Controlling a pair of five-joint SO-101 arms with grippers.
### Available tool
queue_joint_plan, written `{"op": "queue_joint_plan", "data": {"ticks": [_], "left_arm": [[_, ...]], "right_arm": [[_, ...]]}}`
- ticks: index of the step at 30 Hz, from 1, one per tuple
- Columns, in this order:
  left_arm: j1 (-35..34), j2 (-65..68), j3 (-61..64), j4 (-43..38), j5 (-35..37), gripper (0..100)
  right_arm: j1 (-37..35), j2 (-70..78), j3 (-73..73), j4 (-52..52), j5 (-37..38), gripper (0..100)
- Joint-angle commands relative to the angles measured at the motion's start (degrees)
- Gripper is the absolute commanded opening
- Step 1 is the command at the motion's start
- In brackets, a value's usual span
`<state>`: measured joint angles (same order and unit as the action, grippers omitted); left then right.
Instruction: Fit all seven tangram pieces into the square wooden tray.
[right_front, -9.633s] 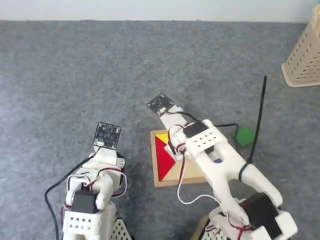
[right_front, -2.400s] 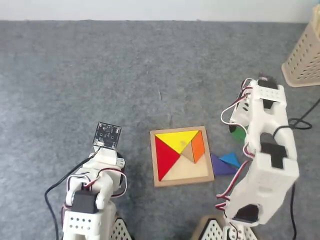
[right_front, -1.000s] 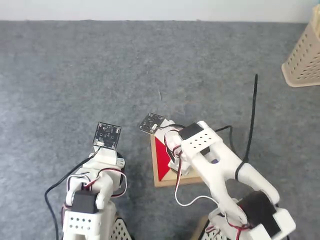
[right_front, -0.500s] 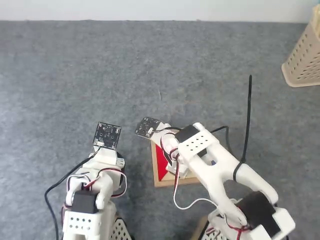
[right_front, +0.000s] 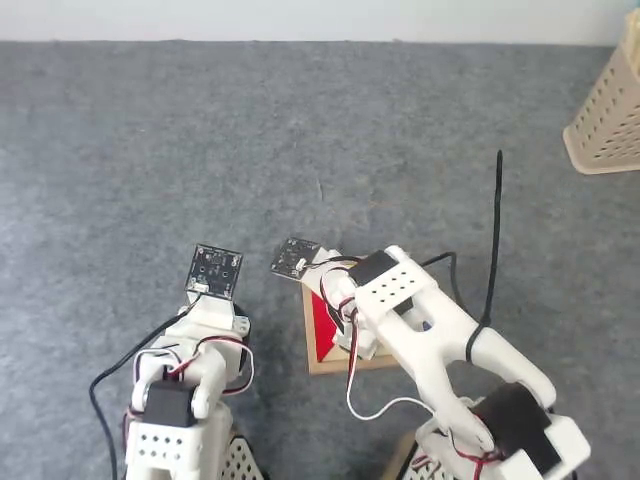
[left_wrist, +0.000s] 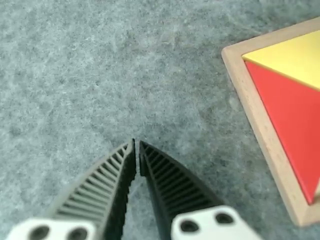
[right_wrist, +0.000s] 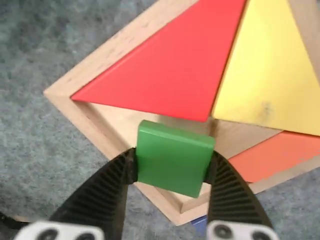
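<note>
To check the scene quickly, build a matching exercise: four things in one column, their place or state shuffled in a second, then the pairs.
Things
1. green square piece
2. red triangle
3. left gripper
4. wooden tray

States
A. shut, above the grey carpet
B. rests on the carpet, partly filled
C. clamped in the right gripper
D. lies flat in the tray

Pairs: 1-C, 2-D, 3-A, 4-B
</note>
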<state>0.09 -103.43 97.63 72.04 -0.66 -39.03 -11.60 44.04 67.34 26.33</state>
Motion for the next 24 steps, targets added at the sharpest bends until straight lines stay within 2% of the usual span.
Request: {"op": "queue_joint_plan", "data": {"ticks": [1,6,18,24], "left_arm": [[-0.35,-1.23,-1.10,0.35,0.26,1],[-0.35,-1.23,-1.10,0.35,0.26,1],[-0.35,-1.23,-1.10,0.35,0.26,1],[-0.35,-1.23,-1.10,0.35,0.26,1]], "right_arm": [[-0.40,-2.95,-1.41,0.84,0.62,19.0],[-0.48,-3.38,0.70,0.66,3.08,19.1],[-0.84,-3.38,1.41,0.66,3.78,19.9],[-0.84,-3.38,1.41,0.22,3.69,33.3]]}}
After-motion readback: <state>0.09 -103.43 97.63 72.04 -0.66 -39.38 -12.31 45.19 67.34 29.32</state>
